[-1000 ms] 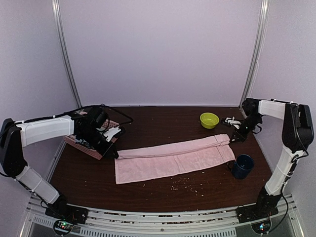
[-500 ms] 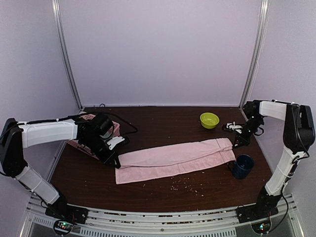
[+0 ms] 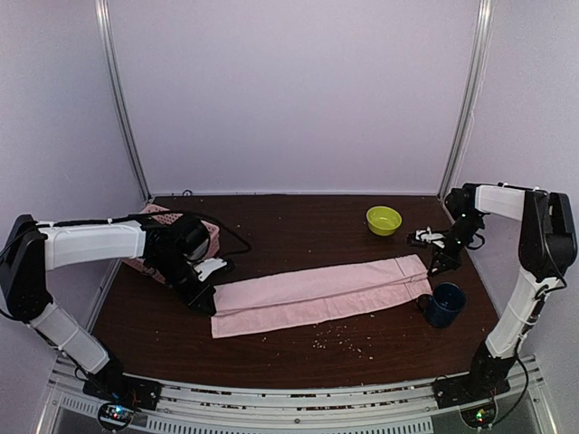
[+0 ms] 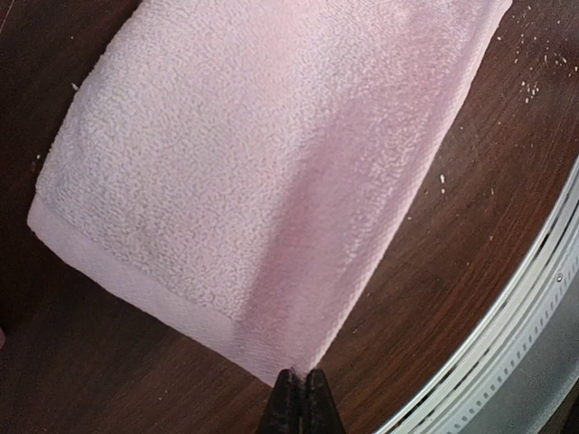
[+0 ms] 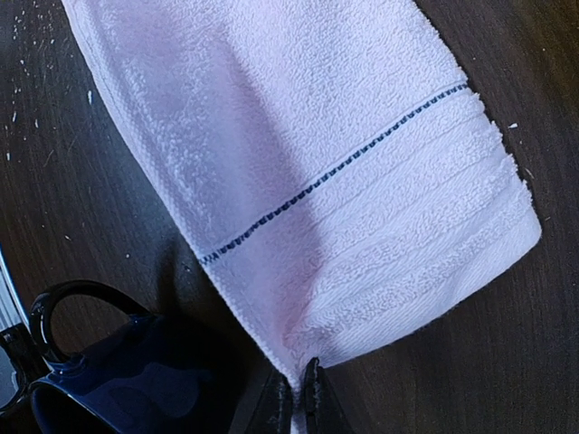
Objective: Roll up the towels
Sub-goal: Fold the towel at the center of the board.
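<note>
Both low and far outstretched, left claw (image 4: 297, 380) and right claw (image 5: 294, 378) clamped tight on opposite corners of pink towel (image 3: 317, 294).

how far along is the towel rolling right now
Under way: the pink towel is being folded lengthwise into a long strip. In hand: the left end effector and right end effector each pinch a corner at opposite ends. Left to do: the rest of this fold and all the rolling; nothing is rolled yet.
</note>
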Tool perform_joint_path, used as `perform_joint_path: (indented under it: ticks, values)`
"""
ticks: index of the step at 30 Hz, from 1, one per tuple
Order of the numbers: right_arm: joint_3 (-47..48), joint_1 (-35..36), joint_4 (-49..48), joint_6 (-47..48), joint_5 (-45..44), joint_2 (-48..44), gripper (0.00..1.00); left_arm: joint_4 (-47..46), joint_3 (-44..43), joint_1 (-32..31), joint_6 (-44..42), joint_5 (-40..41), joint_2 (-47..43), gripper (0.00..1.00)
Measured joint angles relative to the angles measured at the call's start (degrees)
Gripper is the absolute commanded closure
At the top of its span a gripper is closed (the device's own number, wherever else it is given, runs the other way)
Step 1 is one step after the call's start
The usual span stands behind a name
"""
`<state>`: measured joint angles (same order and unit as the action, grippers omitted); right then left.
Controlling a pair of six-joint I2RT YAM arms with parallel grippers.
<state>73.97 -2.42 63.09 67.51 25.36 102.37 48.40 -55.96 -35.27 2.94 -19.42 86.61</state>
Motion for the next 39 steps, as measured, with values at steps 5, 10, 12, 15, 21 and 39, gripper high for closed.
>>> perform_joint_path:
  ticks: [5,10,12,15,21,39]
  values:
    - [-0.68,0.02,0.61,1.73,-1.03,0.07,1.00,0.37,0.22,0.00,0.02,0.17,0.92,1.00]
    - [-2.03,0.02,0.50,2.75,-2.08,0.31,1.00,0.48,0.20,-0.22,0.00,0.15,2.56,1.00]
    - [-2.03,0.02,0.17,2.82,-2.14,0.79,1.00,0.52,0.20,-0.42,0.00,0.17,3.54,1.00]
    - [-2.03,0.04,-0.02,2.84,-2.23,1.84,1.00,0.52,0.15,-0.85,0.00,0.20,5.05,1.00]
    - [-2.03,0.33,-0.50,3.02,-2.93,2.34,1.00,0.50,0.09,-1.25,0.02,0.35,6.69,1.00]
    - [-4.13,0.57,2.21,9.88,-5.57,1.42,0.54,1.05,0.20,-1.33,0.07,0.92,2.60,0.76]
